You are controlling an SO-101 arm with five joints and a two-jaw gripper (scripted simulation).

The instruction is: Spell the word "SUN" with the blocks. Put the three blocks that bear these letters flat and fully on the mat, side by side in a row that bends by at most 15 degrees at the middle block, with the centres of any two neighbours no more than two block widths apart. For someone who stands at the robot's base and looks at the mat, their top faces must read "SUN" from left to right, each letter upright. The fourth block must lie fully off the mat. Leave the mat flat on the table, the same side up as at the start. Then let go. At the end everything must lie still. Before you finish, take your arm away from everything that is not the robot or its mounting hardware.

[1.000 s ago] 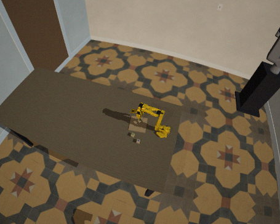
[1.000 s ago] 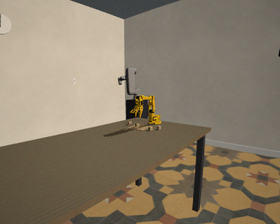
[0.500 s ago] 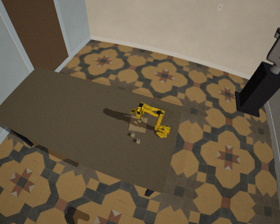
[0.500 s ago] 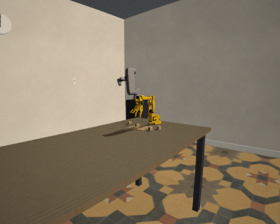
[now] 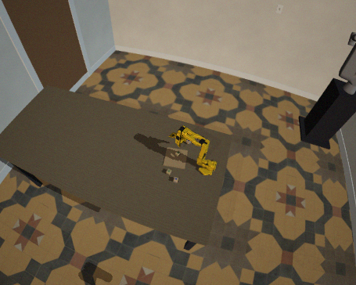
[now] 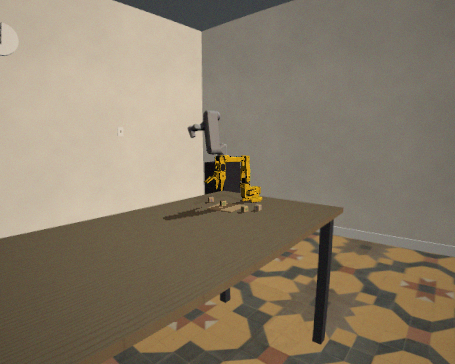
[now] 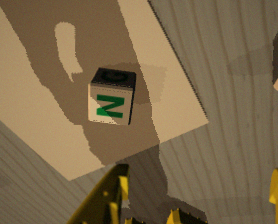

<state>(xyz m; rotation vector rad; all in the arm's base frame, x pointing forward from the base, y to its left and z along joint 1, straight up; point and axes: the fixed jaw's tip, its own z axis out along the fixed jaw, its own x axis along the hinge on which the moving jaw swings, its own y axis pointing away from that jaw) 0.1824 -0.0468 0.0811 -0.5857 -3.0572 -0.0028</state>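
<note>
Currently, in the top view, the mat (image 5: 175, 164) (image 6: 231, 208) (image 7: 30, 100) lay on the table (image 5: 105, 144) (image 6: 134, 254) (image 7: 235, 65), with the arm's base (image 5: 207, 168) (image 6: 252, 194) between 3 and 4 o'clock of it. The claw (image 5: 174, 140) (image 6: 214, 185) (image 7: 199, 171) hung above the surface, about 12 o'clock of the mat's centre, its fingers partly apart with nothing between them.

The N block (image 5: 178, 153) (image 6: 223, 203) (image 7: 111, 102) was on the mat, near 1 o'clock of centre, apart from the claw. Its green N faced the wrist camera, turned sideways there; a darker lettered side showed at 12 o'clock.

Three blocks sat off the mat in the top view: a green-marked block (image 5: 168, 171) at 7 o'clock, a blue-marked block (image 5: 176, 179) at 6 o'clock, and another block (image 5: 188, 141) at 1 o'clock, beside the arm's outline. Their letters could not be read. "SUN" was not formed.
</note>
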